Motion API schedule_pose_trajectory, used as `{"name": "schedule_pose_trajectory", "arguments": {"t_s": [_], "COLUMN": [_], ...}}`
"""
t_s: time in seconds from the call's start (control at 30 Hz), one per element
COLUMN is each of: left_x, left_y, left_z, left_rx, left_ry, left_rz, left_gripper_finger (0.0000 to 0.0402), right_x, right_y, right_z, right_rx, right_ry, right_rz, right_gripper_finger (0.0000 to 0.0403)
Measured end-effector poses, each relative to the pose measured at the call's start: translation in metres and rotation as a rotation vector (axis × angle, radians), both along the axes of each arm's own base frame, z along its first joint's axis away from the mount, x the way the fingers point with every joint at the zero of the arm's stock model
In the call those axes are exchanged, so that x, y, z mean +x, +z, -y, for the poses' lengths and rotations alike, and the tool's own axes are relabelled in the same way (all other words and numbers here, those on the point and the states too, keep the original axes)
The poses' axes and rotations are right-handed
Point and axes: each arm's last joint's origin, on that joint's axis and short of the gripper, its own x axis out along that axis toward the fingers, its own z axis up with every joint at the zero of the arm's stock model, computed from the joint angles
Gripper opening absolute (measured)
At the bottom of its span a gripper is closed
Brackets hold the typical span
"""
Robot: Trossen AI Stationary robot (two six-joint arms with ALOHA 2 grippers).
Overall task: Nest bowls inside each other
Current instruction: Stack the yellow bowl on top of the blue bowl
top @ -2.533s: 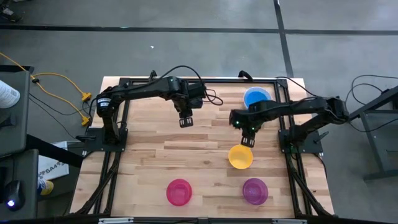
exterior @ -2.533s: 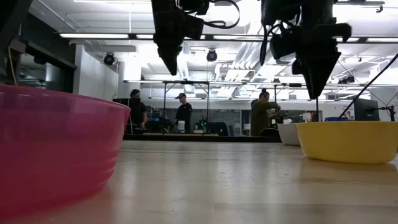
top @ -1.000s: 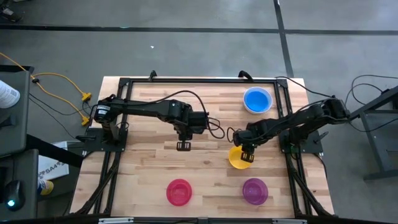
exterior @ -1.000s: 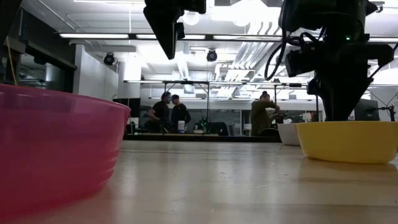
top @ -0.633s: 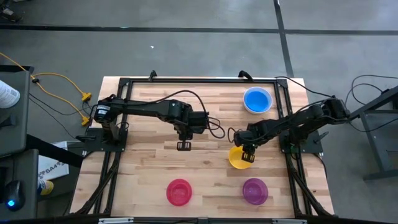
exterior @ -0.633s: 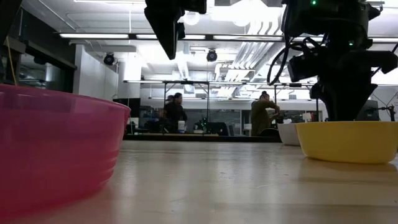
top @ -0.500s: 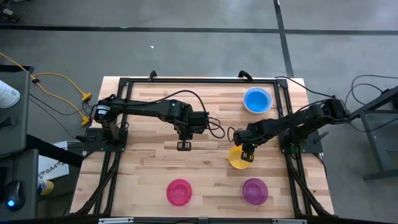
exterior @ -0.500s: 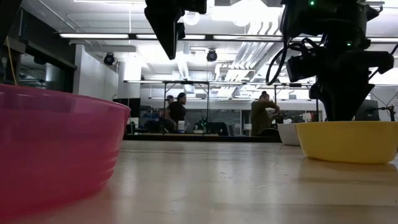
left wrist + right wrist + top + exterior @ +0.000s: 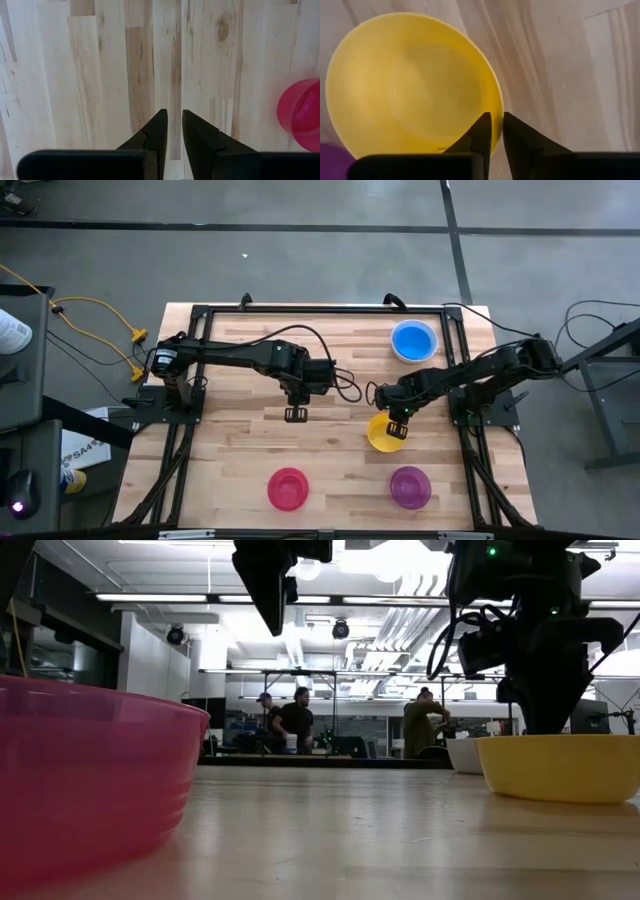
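Now that my fingers have drawn in on the yellow rim, here is how things stand.

Right gripper [image 9: 492, 131]: my jaws have narrowed from wide to a thin gap; one finger sits inside the yellow bowl [image 9: 410, 82], the other outside, with the rim between them. I judge it pinched.
Change: a second ago the same gripper stood at this spot over the bowl with jaws apart; only the closing is new.
Meaning: the grip step looks done; lifting should be next.
Blue bowl [image 9: 413, 340]: beyond my gripper, toward the table's far edge, well apart.
Purple bowl [image 9: 410, 487]: near side of my gripper, just past the yellow one.
Pink bowl [image 9: 288, 488]: on the near side, off toward the left arm.
White bowl [image 9: 466, 754]: around the blue one; in the low view, behind the yellow.
Left gripper [image 9: 171, 131]: hangs over bare wood, jaws nearly together, holding nothing.
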Motion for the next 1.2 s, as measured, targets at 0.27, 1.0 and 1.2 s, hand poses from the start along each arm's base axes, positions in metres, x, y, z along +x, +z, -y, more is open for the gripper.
{"name": "schedule_pose_trajectory", "arguments": {"t_s": [0.27, 1.0, 1.2], "left_x": [0.0, 0.0, 0.0], "left_y": [0.0, 0.0, 0.0], "left_z": [0.0, 0.0, 0.0], "left_rx": [0.0, 0.0, 0.0], "left_ry": [0.0, 0.003, 0.002], "left_rz": [0.0, -0.001, -0.001], "left_gripper_finger": [0.0058, 0.0058, 0.0058], "right_x": [0.0, -0.001, -0.001], "right_y": [0.0, -0.013, -0.012], "right_z": [0.0, 0.0, 0.005], "right_rx": [0.008, 0.03, 0.035], "right_ry": [0.002, 0.004, -0.006], "right_rz": [0.003, 0.027, 0.027], "right_gripper_finger": [0.0025, 0.002, 0.0007]}}
